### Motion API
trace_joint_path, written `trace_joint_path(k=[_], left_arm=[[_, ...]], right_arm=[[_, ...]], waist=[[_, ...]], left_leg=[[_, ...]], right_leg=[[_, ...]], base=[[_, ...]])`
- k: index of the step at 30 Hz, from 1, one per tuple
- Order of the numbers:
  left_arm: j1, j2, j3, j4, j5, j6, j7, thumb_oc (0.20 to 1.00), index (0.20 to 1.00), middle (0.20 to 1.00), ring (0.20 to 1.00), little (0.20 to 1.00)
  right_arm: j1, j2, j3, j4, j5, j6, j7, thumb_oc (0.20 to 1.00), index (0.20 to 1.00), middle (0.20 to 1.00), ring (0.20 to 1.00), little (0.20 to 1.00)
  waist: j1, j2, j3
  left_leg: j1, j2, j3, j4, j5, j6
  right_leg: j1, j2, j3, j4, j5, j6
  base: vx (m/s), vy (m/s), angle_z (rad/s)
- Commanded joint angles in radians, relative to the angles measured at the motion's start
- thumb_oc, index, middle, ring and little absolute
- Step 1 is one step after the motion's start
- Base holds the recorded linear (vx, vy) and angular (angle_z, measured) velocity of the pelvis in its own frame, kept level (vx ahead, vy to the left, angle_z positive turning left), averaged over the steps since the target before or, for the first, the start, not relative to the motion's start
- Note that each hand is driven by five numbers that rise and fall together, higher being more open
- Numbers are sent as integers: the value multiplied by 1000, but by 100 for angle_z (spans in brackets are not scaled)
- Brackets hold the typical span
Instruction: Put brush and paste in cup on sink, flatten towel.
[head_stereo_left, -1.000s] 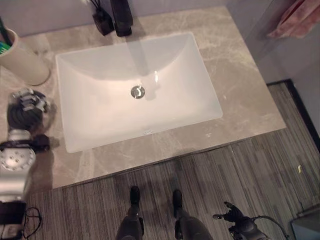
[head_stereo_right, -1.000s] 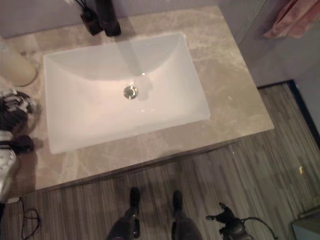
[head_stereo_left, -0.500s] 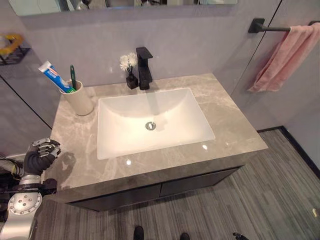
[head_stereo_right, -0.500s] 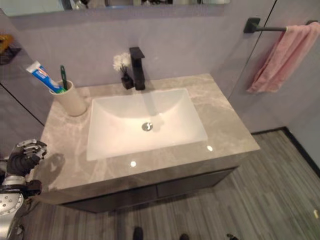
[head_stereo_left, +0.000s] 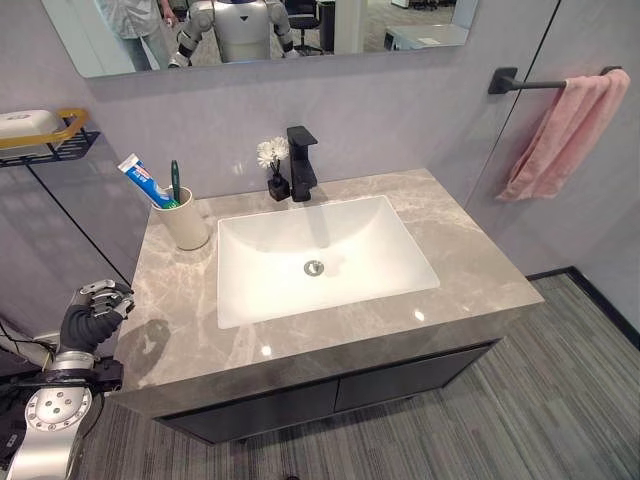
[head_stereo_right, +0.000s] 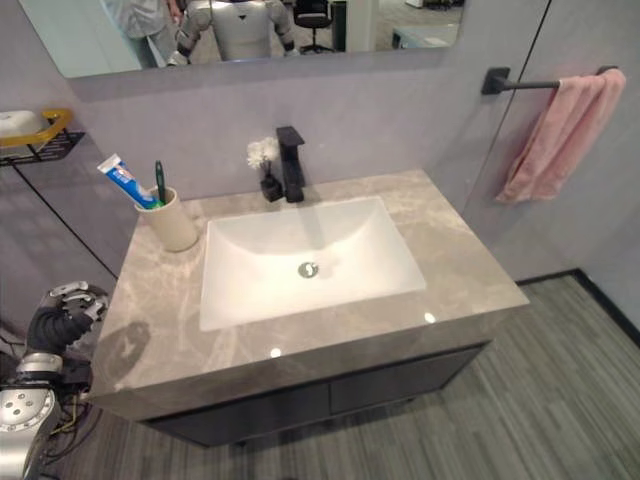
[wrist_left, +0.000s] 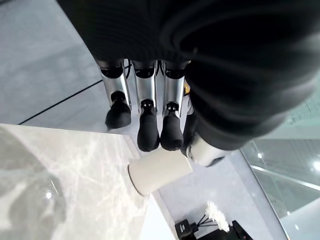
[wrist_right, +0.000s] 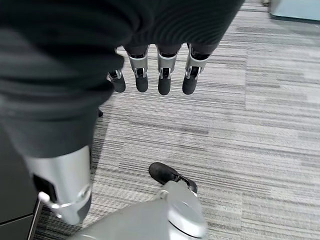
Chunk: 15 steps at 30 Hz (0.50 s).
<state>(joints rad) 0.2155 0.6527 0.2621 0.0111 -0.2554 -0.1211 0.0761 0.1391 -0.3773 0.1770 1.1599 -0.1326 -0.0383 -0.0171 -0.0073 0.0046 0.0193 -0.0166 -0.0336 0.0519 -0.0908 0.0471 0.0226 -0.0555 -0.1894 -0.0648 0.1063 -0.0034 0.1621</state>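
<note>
Towel (head_stereo_left: 562, 132), pink, hangs bunched over the black bar (head_stereo_left: 540, 81) on the wall at about two o'clock from the sink (head_stereo_left: 322, 256), its long axis running down and slanting toward the bench (head_stereo_left: 470, 260). Brush (head_stereo_left: 175, 182) and paste (head_stereo_left: 145, 181) already stand in the cream cup (head_stereo_left: 188, 221) at ten o'clock on the bench, so the towel looks like the step left. The left hand (head_stereo_left: 92, 312) hovers off the bench's edge at eight o'clock, fingers curled loosely, holding nothing, well apart from the towel across the whole sink. The right hand (wrist_right: 150, 75) hangs over the striped floor (wrist_right: 260, 125), fingers relaxed and empty; being on the towel's side, it is probably the better arm for the reach. The paste tube carries print, too small to read.
</note>
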Motion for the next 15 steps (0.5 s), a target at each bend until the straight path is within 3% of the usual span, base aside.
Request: trace_joint_path(k=[1,4,6,7,10,15], left_arm=[[-29,48,72,-86,35,-31,4,200,200,200,200,200],[-35,46,73,-75,31,-38,5,200,200,200,200,200],[-46,41,75,-54,17,-42,21,200,200,200,200,200],[-48,38,71,-52,12,-44,25,200,200,200,200,200],[-70,25,37,-26,4,-40,20,200,200,200,200,200],[-82,29,21,16,-40,-41,19,200,200,200,200,200]], right_arm=[[-9,-8,5,8,16,-6,-4,1000,1000,1000,1000,1000],[-4,-9,10,22,27,-9,-3,1000,1000,1000,1000,1000],[-19,-8,16,53,30,-4,-11,1000,1000,1000,1000,1000],[-22,-8,15,57,31,-3,-13,1000,1000,1000,1000,1000],[-16,-2,32,69,32,-2,-11,1000,1000,1000,1000,1000],[-20,-11,54,68,22,1,-12,1000,1000,1000,1000,1000]], waist=[[-9,-34,20],[-20,-32,24],[-16,-39,41],[-24,-39,48],[-30,-48,34],[-34,-39,-10]], left_leg=[[-22,-37,-16,168,-159,40],[-7,-42,-14,168,-170,45],[26,-55,-7,171,-199,47],[35,-56,-14,178,-209,48],[55,-42,-32,189,-230,35],[86,12,-53,151,-217,3]], right_leg=[[-88,-33,9,72,56,14],[-116,11,51,30,58,4],[-173,15,18,-89,139,14],[-186,27,33,-90,143,12],[-147,61,70,-78,124,2],[-94,103,45,-102,98,-17]], base=[[26,51,-26],[71,31,-17],[174,-51,-33],[177,-79,-27],[160,-106,33],[184,-141,51]])
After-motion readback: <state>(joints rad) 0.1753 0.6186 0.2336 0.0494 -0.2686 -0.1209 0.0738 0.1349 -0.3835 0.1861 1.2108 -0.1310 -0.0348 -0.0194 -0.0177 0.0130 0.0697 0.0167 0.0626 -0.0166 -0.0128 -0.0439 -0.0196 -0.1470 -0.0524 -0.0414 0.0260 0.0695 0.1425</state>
